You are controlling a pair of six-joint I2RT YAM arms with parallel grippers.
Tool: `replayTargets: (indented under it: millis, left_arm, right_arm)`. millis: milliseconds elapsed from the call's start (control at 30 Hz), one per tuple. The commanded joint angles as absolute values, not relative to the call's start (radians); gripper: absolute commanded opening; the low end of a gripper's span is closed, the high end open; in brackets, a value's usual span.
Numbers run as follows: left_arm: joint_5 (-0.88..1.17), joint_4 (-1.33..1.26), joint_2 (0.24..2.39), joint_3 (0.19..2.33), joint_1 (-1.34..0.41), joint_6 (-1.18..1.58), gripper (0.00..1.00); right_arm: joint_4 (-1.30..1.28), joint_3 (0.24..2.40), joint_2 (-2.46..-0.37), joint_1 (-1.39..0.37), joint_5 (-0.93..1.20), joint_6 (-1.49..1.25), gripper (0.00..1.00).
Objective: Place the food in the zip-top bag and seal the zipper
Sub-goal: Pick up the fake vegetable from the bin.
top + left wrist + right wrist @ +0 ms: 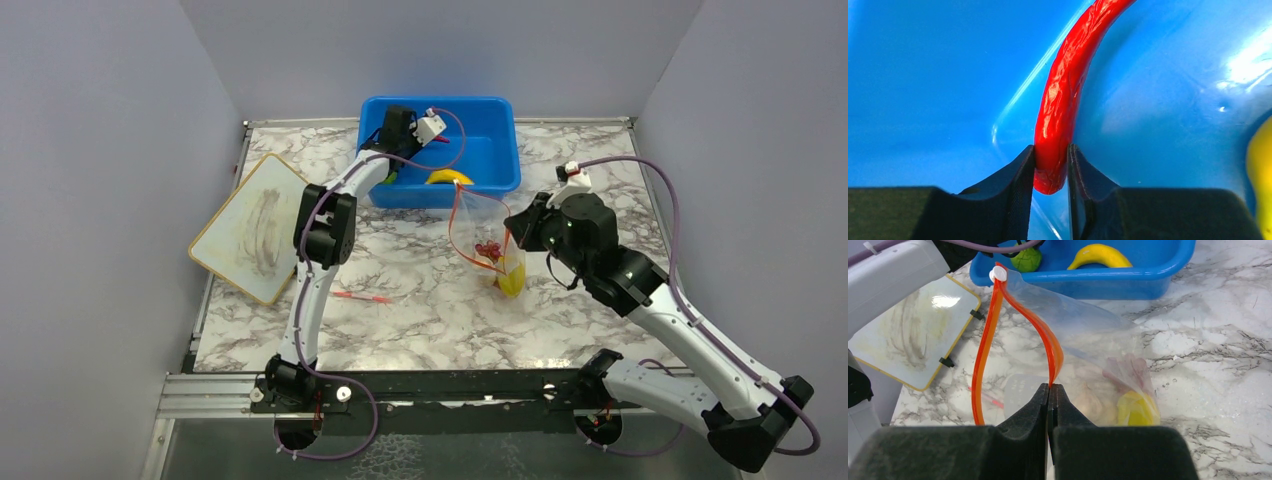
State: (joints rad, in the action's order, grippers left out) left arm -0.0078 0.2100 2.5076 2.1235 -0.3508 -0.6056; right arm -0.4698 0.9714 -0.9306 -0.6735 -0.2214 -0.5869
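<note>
L fingers (1051, 167) are down inside the blue tub (495, 150) at the far centre of the table (400, 330). They're clamped on the lower end of the red chili (1063, 95), w/ one finger touching each side. The chili curves up & away over the tub's blue inside. There's a yellow bit at the R edge of the L wrist view, too cropped to name.

Also in the tub: banana (448, 178) by the near wall & green lime (1026, 260) next to the L arm.

R fingers (1049, 392) are clenched tight, pinching one side of the zipper (985, 350) of the zip-top bag (1088, 335). The bag stands just in front of the tub's near R corner, mouth up. The mouth isn't sealed: the two orange-red strips bow well apart & meet at a white slider (997, 274) at the far end. Can't tell if the bag's bottom rests on the table or hangs.

Food at the bag's bottom: a yellow piece (1135, 410), a purplish piece (1128, 372) above it & a beige piece (1088, 405) beside it. All are blurry thru the plastic, so no telling exactly what they are.

A whiteboard (250, 228) lies at the table's L side. A thin red stick (362, 296) lies flat on the table btwn the L arm & the bag, apart from both.
</note>
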Motion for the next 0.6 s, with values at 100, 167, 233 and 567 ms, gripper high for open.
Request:
replayTargets:
  millis: [100,167,233,567]
  left_arm:
    - [0.056,0.201,2.375,2.075,-0.347,-0.512,0.09]
    - [0.055,0.200,2.353,2.059,-0.350,-0.485,0.09]
    - [0.062,0.201,2.320,2.040,-0.350,-0.452,0.09]
    - [0.239,0.233,2.185,1.963,-0.350,-0.125,0.09]
  right_arm:
    - [-0.425,0.937,-0.883,-0.678,-0.213,-0.607,0.01]
    - [-0.425,0.932,-0.884,-0.678,-0.212,-0.608,0.01]
    - [-0.422,0.929,-0.885,-0.678,-0.205,-0.616,0.01]
    - [-0.371,0.923,-0.910,-0.678,-0.162,-0.641,0.01]
